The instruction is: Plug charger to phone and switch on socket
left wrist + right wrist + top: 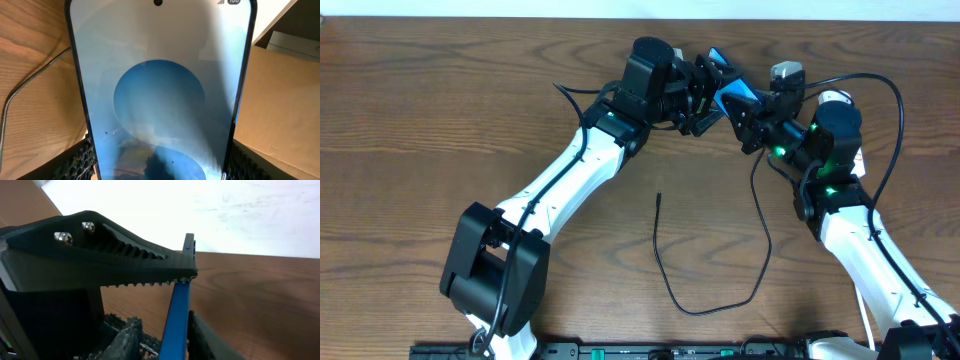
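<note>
The phone (pixel 738 97), blue-screened, is held up off the table at the back centre. My left gripper (pixel 705 95) is shut on it; in the left wrist view the phone (pixel 160 100) fills the frame, with a pad against each long edge. My right gripper (pixel 752 122) straddles the other end. There the phone (pixel 177 315) shows edge-on: one finger (pixel 212 340) lies against it and the other finger (pixel 125 340) stands apart. The charger (pixel 760 230) loops loose over the table, its tip (pixel 658 197) lying free. A white bit by my right arm (pixel 835 98) may be the socket; the arm hides the rest.
The left gripper's toothed finger (pixel 100 250) crosses the right wrist view just above the phone. A cardboard box (pixel 285 105) stands to the right of the phone in the left wrist view. A stretch of cable (pixel 30 85) lies on the wood to the left.
</note>
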`<state>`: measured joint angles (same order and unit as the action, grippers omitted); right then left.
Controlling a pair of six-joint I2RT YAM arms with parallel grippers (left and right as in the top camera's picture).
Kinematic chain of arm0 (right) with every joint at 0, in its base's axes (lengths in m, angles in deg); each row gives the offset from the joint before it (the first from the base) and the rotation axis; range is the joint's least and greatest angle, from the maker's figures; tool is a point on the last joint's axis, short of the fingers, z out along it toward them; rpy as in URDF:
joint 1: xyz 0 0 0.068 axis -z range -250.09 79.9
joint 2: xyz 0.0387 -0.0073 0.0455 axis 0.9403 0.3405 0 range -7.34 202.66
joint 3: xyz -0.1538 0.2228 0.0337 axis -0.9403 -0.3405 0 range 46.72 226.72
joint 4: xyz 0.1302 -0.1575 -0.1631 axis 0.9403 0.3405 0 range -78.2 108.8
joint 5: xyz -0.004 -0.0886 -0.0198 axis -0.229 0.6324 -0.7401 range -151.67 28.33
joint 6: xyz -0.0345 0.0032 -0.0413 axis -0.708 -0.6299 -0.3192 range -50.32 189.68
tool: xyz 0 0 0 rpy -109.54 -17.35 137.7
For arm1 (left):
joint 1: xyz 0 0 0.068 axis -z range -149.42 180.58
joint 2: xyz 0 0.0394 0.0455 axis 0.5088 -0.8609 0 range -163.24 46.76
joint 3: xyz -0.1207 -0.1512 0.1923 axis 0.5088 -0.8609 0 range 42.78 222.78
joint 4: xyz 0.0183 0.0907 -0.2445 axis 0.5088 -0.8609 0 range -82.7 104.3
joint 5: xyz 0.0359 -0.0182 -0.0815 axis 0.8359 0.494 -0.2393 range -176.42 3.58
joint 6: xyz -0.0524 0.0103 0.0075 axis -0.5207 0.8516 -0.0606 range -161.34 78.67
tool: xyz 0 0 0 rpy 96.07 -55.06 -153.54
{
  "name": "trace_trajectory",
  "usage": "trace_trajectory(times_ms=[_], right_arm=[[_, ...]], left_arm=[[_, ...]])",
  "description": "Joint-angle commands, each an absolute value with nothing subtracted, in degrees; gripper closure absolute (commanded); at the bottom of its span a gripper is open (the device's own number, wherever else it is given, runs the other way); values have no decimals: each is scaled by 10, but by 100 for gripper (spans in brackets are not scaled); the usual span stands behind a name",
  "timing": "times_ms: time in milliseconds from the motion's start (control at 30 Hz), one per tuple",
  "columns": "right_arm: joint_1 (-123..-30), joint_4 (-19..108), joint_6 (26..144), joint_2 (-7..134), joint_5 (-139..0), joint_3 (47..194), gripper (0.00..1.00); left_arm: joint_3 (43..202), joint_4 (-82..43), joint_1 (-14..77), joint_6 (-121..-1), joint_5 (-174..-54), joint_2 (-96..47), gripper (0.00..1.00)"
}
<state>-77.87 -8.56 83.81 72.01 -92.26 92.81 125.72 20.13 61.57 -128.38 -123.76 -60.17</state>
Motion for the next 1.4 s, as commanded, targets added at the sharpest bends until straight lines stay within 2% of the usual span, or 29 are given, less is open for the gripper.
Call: trace_trajectory(times_ms=[0,100,367,467,833,900,1033,1100,1133,1167,1233,1367], right_arm=[[-785,-81,844,722,-920,939,76],[-785,-81,844,722,-920,939,80],[-785,-81,844,722,-920,939,82],[-785,-80,845,722,-920,939,99],[-785,-77,844,722,-920,939,99],[-785,-77,844,722,-920,939,99],[-785,-77,845,722,-920,939,99],[-784,-77,848,722,-920,939,99],[-783,-81,861,722,-920,939,99],[-780,-86,874,722,-920,939,99],[-778,-94,881,722,-920,939,99],[-771,-99,881,722,-920,939,99]], left_arm=[[1265,209,619,-1285,-1244,-579,93],[1265,209,619,-1284,-1244,-579,93],[1265,209,619,-1284,-1244,-579,93],[1265,209,619,-1280,-1244,-579,92],[1265,209,619,-1280,-1243,-579,92],[1265,209,619,-1280,-1244,-579,83],[1265,209,619,-1280,-1244,-579,52],[1265,209,618,-1280,-1244,-579,42],[1265,209,616,-1280,-1244,-579,28],[1265,209,614,-1280,-1244,-579,19],[1265,209,610,-1280,-1245,-579,13],[1265,209,593,-1282,-1268,-579,12]])
